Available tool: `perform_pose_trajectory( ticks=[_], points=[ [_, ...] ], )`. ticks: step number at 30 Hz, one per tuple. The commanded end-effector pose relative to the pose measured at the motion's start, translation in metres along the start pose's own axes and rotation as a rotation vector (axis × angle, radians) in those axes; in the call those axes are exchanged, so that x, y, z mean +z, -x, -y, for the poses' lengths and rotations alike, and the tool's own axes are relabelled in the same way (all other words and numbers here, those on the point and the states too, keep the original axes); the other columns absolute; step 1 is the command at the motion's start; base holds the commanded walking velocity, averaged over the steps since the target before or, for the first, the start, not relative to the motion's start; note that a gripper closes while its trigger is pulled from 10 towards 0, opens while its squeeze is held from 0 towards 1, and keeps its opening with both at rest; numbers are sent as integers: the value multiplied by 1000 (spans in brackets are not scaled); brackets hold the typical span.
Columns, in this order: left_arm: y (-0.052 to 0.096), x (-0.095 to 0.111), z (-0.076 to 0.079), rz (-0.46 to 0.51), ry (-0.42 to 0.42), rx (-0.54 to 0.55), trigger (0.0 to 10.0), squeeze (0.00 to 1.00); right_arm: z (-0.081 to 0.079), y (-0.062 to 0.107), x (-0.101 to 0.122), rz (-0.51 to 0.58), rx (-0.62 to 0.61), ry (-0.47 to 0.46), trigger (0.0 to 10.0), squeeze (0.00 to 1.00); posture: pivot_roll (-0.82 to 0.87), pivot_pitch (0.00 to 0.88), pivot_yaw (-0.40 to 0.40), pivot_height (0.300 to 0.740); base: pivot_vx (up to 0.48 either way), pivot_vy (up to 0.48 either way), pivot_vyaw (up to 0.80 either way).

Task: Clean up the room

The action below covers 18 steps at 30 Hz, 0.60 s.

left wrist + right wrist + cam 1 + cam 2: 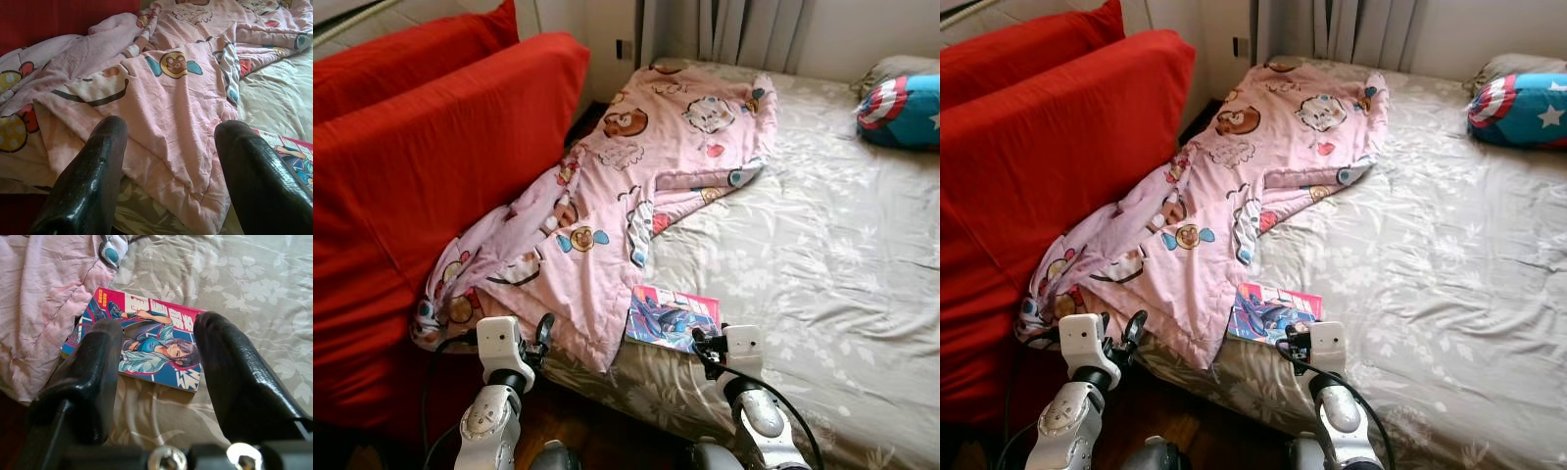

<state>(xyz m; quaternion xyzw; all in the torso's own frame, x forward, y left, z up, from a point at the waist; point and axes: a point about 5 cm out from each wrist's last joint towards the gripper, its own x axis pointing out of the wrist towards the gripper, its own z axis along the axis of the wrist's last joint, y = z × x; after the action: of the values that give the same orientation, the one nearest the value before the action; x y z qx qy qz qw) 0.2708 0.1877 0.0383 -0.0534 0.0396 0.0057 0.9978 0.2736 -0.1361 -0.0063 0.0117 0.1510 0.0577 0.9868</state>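
Red cushions [431, 147]: stand at 9 to 10 o'clock of the bed [822, 274], against its side; soft and bulky by the look of them.
Left end effector [540, 338]: fingers spread, holding nothing, at the bed's near edge, pointing at the blanket's hanging hem.
Pink blanket [636, 166]: rumpled, running from 12 o'clock down to 8 o'clock and spilling off the bed against the cushions. Likely light, limp and quilted; it will sag and drag, so a pinch on a hem or corner looks best.
Comic book [146, 345]: flat on the sheet at 6 o'clock, one edge just beside the blanket. Probably thin, light, glossy and bendable; take it by an edge.
Right end effector [156, 362]: fingers spread, empty, straddling the book from above.
Pillow [901, 108]: at 2 o'clock, well apart.
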Motion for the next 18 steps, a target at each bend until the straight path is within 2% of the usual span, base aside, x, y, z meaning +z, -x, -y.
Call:
perform_pose_trajectory(
  ticks=[1, 18],
  points=[
    [3, -3, -1, -21, -6, 0, 10000, 0, -3, 1, -1, 0, 7, 0, 10000, 0, -87, 162, 22, 641, 0, 0, 0],
    [4, -4, -1, -27, -5, -1, 10000, 0, -8, 0, 3, 29, 22, -10, 10000, 0, -83, 172, 21, 641, 0, 0, 0]
  ],
)
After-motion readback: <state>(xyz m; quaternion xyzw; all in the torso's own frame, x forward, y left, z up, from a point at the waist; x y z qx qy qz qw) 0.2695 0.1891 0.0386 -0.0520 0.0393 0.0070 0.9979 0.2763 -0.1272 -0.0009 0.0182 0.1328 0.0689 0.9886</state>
